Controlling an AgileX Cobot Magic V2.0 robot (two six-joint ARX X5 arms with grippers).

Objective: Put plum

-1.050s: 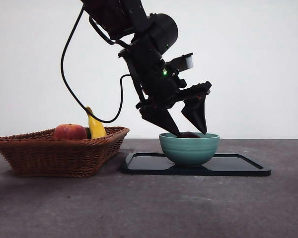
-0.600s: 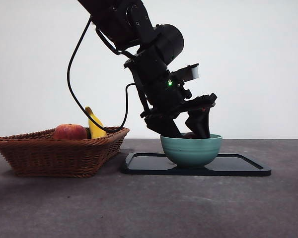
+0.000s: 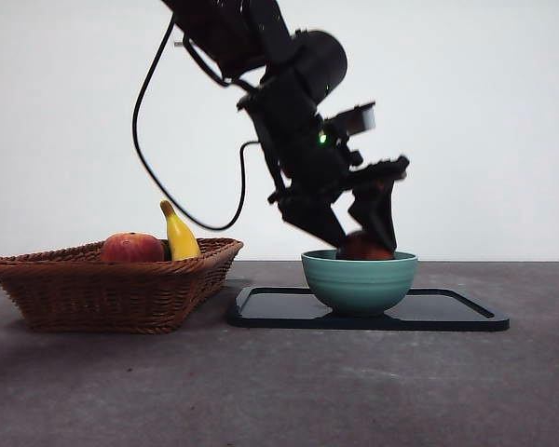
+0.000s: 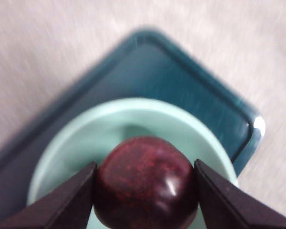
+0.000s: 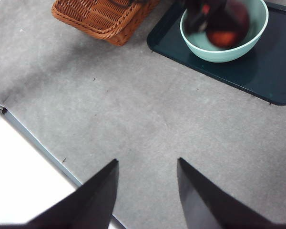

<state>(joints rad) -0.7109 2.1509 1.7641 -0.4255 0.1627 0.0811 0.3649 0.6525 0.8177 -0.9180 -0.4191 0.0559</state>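
maroon plum (image 4: 145,183) between left jaws

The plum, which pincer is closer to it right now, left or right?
Left. The left pincer is shut on the plum over the green bowl. The right pincer is open, off over bare table, apart from the bowl.

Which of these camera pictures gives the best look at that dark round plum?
The left wrist view: the glossy dark maroon plum fills it, clamped between the jaws. The front view shows only its top above the green ceramic bowl; the right wrist view shows it small and blurred.
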